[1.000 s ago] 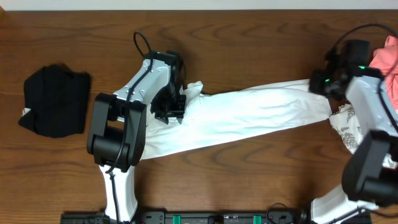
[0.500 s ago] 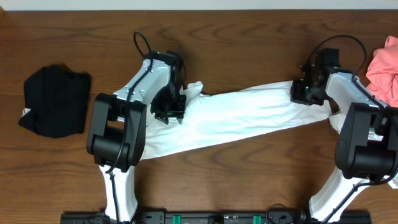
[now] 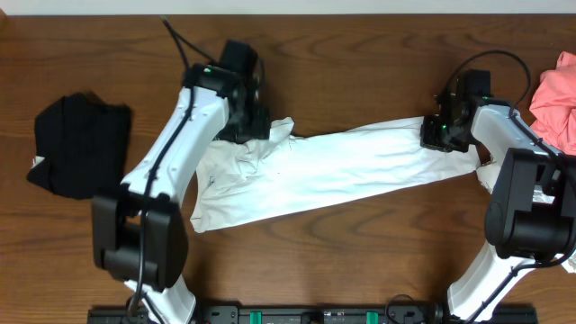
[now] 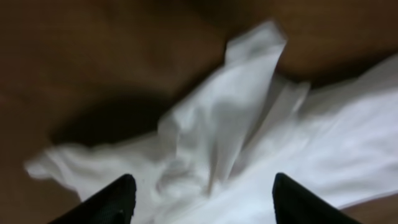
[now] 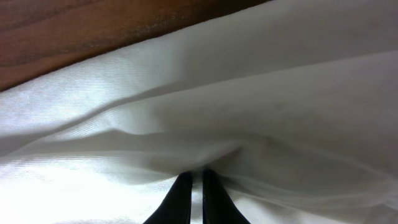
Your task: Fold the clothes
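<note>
The clothes in play are a white T-shirt (image 3: pixel 342 166) pulled out in a long band across the table, its left end crumpled. My left gripper (image 3: pixel 247 117) hovers over that crumpled end. In the left wrist view the left gripper (image 4: pixel 202 186) stands open above the rumpled white T-shirt (image 4: pixel 236 112), with nothing between its fingers (image 4: pixel 115 199). My right gripper (image 3: pixel 438 133) is at the shirt's right end. In the right wrist view the right gripper (image 5: pixel 193 177) is shut on a fold of the white T-shirt (image 5: pixel 249 93).
A black garment (image 3: pixel 79 144) lies bunched at the far left. A pink garment (image 3: pixel 558 99) sits at the right edge, and a scrap of patterned white cloth (image 3: pixel 484 171) shows beside the right arm. Bare wooden table (image 3: pixel 360 261) runs along the front.
My left gripper has opened, let go of the shirt's left end and risen toward the back. The right gripper first carried its end of the shirt leftward, then held still.
</note>
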You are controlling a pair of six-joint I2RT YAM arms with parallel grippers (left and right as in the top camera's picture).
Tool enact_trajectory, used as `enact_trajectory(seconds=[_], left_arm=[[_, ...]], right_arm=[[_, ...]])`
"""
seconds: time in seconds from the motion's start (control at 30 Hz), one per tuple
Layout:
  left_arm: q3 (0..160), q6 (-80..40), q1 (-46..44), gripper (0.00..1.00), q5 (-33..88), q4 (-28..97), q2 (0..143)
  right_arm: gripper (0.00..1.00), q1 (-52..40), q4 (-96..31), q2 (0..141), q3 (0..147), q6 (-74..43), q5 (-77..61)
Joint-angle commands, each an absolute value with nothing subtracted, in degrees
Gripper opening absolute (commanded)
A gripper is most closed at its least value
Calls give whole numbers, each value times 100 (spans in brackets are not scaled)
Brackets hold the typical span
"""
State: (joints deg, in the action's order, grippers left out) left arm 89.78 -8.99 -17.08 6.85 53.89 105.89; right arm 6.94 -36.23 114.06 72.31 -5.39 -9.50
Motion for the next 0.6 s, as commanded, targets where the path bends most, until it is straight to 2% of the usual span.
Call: enact_trajectory(seconds=[0.0, 0.37, 0.57], left_arm=[[9021, -888, -1702, 73, 423, 5170, 10735], [9019, -888, -1555, 73, 427, 5380, 11467], [9011, -856, -1557, 73, 812, 5339, 11537]], right_arm=[[8, 668, -3638, 11703, 7203, -460, -880], [8, 668, -3645, 11703, 7203, -462, -878], [8, 670, -3642, 11703, 7203, -460, -875]])
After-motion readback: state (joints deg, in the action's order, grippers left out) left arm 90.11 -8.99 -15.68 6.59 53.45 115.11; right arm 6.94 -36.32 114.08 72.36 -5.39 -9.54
